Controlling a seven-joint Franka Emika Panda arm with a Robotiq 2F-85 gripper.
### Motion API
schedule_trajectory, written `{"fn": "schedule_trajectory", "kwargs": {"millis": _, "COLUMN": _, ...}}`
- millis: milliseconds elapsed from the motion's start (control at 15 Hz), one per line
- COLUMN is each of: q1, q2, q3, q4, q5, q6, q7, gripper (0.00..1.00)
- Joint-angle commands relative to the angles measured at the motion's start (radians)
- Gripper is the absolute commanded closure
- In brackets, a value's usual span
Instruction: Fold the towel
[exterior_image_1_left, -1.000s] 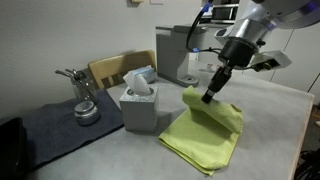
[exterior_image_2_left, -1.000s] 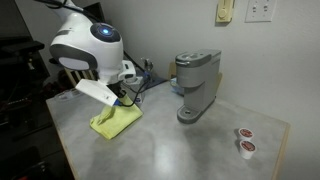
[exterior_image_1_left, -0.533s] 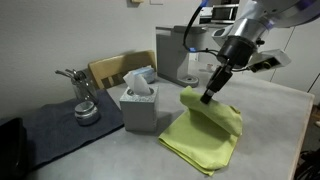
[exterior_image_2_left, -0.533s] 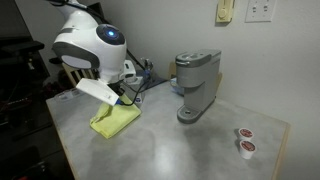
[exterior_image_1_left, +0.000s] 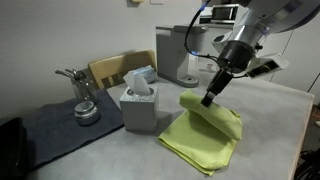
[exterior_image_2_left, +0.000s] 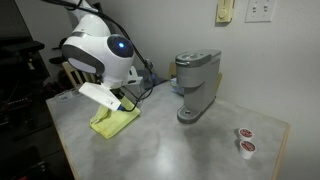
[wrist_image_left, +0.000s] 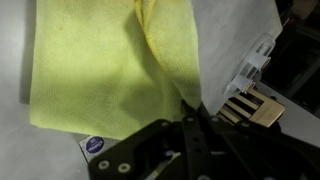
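gripper is pinched onto one raised edge of the thin lime-green cloth towel, so it can be folded over.

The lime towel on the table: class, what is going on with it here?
The robot's gripper is shut on one edge of the towel and holds that edge raised above the table, next to the tissue box. The rest of the towel lies flat on the table. The lifted part arches over the flat part, so the fold is begun but not yet laid down.
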Motion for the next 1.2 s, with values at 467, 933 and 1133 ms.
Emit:
{"fn": "schedule_trajectory", "kwargs": {"millis": 467, "q1": 0.423, "q2": -0.001, "q3": -0.358, "q4": 0.008, "q5": -0.001, "q6": 0.065, "q7": 0.039, "gripper": 0.99}}
{"fn": "schedule_trajectory", "kwargs": {"millis": 933, "q1": 0.554, "q2": 0.029, "q3": -0.346, "q4": 0.019, "q5": -0.130, "q6": 0.300, "q7": 0.196, "gripper": 0.99}}
{"fn": "schedule_trajectory", "kwargs": {"millis": 1133, "q1": 0.579, "q2": 0.040, "q3": -0.333, "q4": 0.017, "q5": -0.227, "q6": 0.348, "q7": 0.282, "gripper": 0.97}}
